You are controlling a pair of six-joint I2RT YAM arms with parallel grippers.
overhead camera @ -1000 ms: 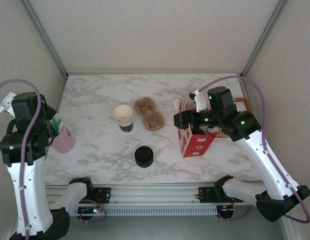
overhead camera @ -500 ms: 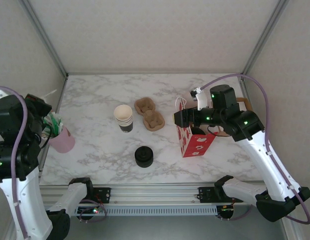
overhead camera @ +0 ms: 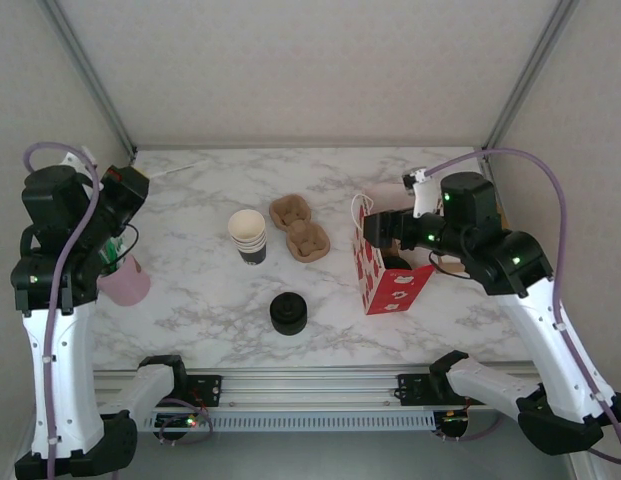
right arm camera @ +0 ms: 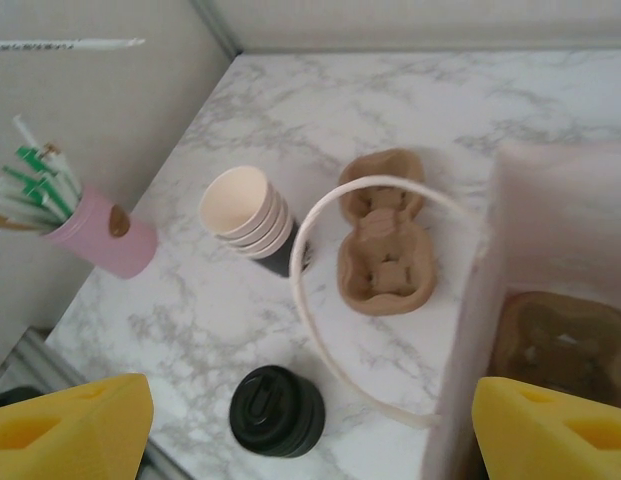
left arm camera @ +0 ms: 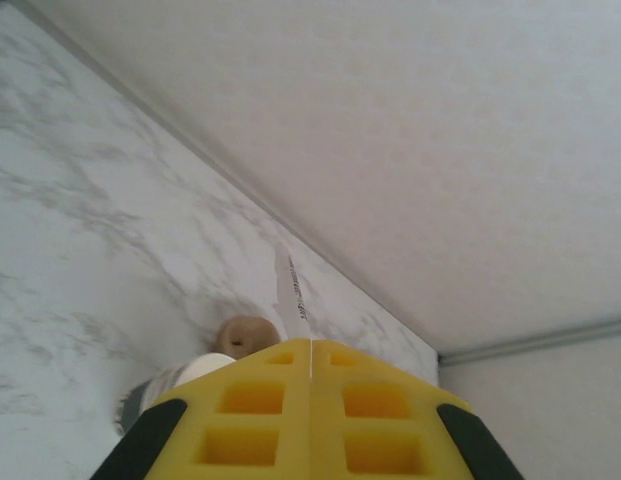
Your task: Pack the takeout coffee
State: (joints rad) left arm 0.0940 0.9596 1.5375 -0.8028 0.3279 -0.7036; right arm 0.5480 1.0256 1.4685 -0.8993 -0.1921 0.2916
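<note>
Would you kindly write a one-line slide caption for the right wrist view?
Open right gripper by the bag, overlooking stacked cups, carrier, lids and pink straw cup.

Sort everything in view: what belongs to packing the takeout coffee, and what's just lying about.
Belongs, as far as I can judge:
red paper bag
pulp carrier inside it
wrapped straw pinched in the left fingers

Lying about:
stack of lidless cups
black stack of lids
loose pulp carriers
pink cup of spare straws
</note>
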